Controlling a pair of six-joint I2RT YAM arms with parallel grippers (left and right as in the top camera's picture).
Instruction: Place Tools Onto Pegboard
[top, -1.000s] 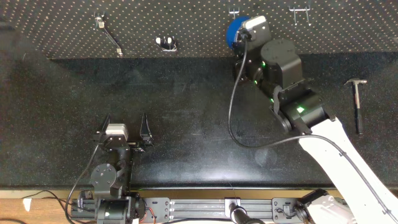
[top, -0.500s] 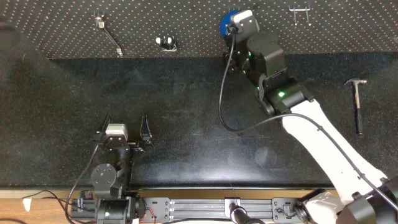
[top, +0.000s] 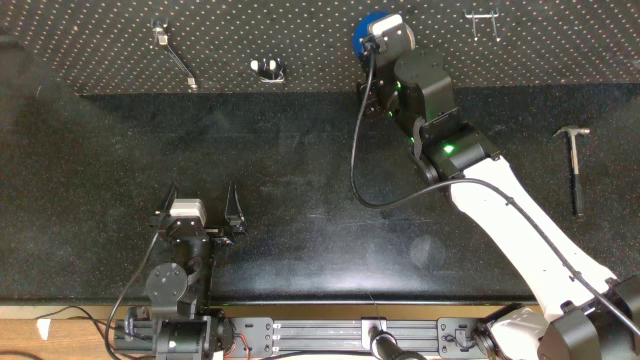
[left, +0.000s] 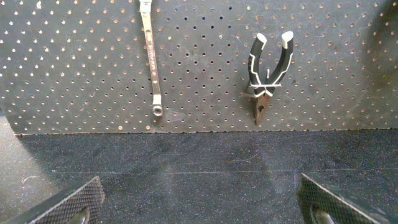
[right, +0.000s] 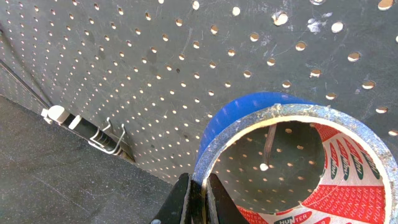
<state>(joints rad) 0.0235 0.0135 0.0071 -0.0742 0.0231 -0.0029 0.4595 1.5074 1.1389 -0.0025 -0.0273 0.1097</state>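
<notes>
A blue tape roll (top: 366, 30) is held up against the pegboard (top: 90, 40), with my right gripper (right: 200, 188) shut on its rim. In the right wrist view the tape roll (right: 261, 115) shows its red-printed core, and a thin metal peg (right: 268, 145) is visible through its hole. A wrench (top: 176, 56) and black-and-white pliers (top: 267, 69) hang on the board. A hammer (top: 574, 165) lies on the mat at the far right. My left gripper (top: 201, 205) stands open over the mat, well back from the board, facing the wrench (left: 151, 59) and pliers (left: 267, 68).
An empty double hook (top: 482, 22) sits on the board to the right of the tape. The black mat (top: 300, 180) stretches between the arms. The right arm's cable (top: 358, 150) loops down over the mat's middle.
The right arm has swung left and toward the pegboard with the tape roll, mostly in the first half second. The left arm has not moved.
</notes>
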